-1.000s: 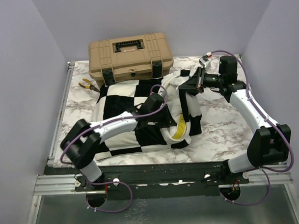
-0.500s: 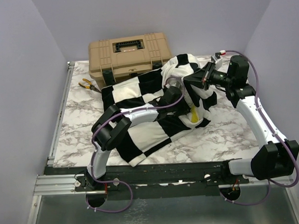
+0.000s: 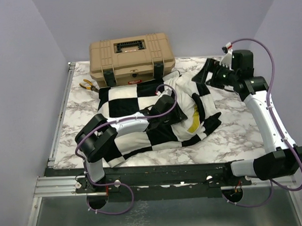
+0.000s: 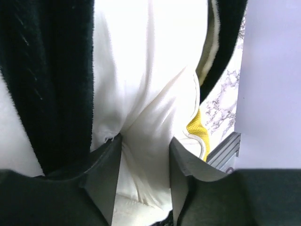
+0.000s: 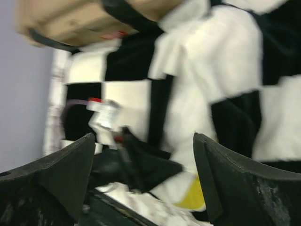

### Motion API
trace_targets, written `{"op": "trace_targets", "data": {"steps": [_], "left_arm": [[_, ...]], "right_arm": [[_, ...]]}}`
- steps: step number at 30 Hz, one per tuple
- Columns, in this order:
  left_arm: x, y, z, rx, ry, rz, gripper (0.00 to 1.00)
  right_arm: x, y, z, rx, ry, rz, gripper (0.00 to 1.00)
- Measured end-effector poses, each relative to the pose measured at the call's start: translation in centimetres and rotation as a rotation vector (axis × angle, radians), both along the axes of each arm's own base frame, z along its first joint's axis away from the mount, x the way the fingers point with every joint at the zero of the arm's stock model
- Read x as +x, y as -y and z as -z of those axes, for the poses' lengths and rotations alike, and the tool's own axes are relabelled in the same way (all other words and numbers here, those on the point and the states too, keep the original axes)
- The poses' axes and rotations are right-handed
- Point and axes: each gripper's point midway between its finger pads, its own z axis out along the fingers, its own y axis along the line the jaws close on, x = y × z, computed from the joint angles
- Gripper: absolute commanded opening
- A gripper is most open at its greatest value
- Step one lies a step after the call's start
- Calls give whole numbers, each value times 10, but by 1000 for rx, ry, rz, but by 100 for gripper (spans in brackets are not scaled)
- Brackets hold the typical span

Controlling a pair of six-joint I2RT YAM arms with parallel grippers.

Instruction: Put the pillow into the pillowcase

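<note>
The marble tabletop (image 3: 231, 135) carries the pillowcase (image 3: 135, 101) across its middle, a floppy cover of big black and cream checker squares, rumpled. Its long axis runs left to right, the left end sagging toward the near edge, the open mouth facing right. The pillow (image 4: 141, 70) sits mostly inside, plain white cloth with a yellow edge strip (image 3: 193, 122) showing at that mouth. A tan toolbox (image 3: 131, 56) stands just beyond the pillowcase's far edge. The left arm (image 3: 126, 125) lies across the cover, hiding part of it. The left pincer (image 4: 145, 141) stands partly open at the mouth with white pillow cloth bulging between its fingers; whether it grips cannot be told. The right pincer (image 3: 210, 75) hangs wide open and empty, far right. Yellow-handled pliers (image 3: 90, 86) lie left of the toolbox.
</note>
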Motion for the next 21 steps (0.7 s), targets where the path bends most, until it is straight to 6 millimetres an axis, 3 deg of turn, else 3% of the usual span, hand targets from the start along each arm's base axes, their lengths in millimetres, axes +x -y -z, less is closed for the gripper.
{"op": "trace_targets", "data": {"steps": [5,12,15,17,19,21], "left_arm": [[-3,-4,-11,-2,2,-3,51],[-9,-17,-34,16,11,-11,53],[-12,-21,-46,23,25,-2,53],[-15,-20,-56,22,39,11,53],[-20,-13,-65,17,60,38,53],[-28,-5,-73,13,80,73,53]], "right_arm": [[-22,36,75,-232,-136,63,90],[-78,48,183,-300,-443,52,87],[-88,48,202,-293,-503,64,87],[-81,48,207,-278,-504,78,84],[-71,47,211,-248,-501,91,74],[-60,43,214,-197,-503,90,57]]}}
